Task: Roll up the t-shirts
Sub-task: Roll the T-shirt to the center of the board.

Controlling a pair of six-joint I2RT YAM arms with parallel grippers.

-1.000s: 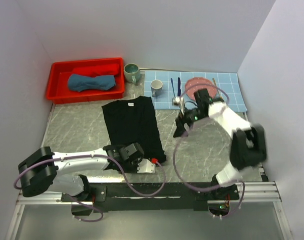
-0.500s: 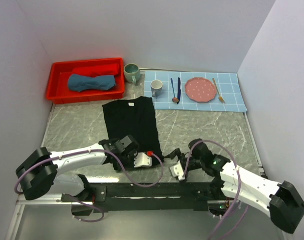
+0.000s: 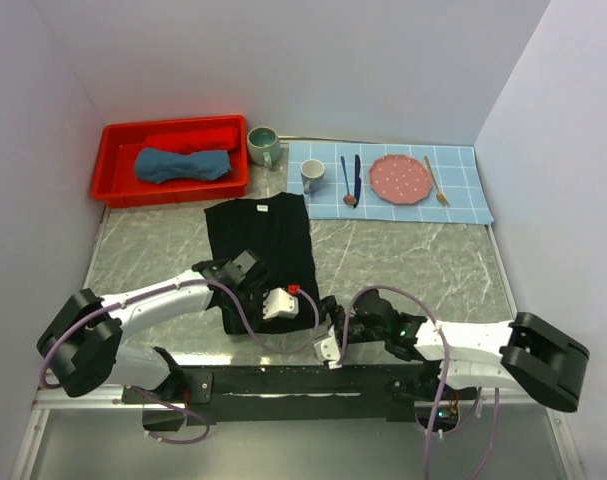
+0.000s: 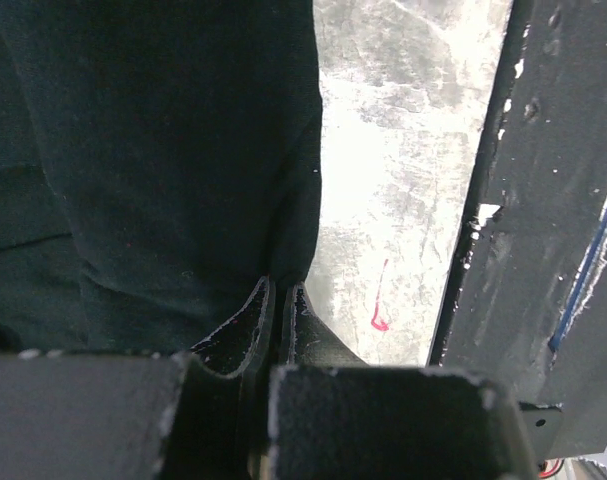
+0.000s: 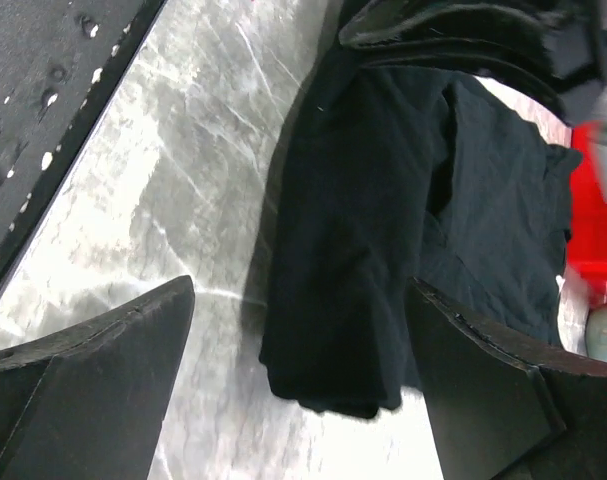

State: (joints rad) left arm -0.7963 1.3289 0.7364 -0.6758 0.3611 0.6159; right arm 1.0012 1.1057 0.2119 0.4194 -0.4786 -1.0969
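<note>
Black t-shirt (image 3: 265, 235) lies mid-surface (image 3: 413, 270), its white neck tag too tiny to read. Left end effector (image 4: 280, 292) pinches its near hem, right end effector (image 5: 301, 288) gapes wide at the corner. Blue t-shirt (image 3: 183, 165) sits in the red bin (image 3: 118, 135).

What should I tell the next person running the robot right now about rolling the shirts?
Left gripper: shut, pinching the near hem of the black t-shirt.
Right gripper: open at that shirt's near right corner, nothing gripped yet.
Things: the black t-shirt lies folded narrow on the table; the slate-blue t-shirt sits rolled in the red bin.
Done: the blue one is rolled.
Left: probably grip the right corner, then roll the black one up from its near hem.
</note>
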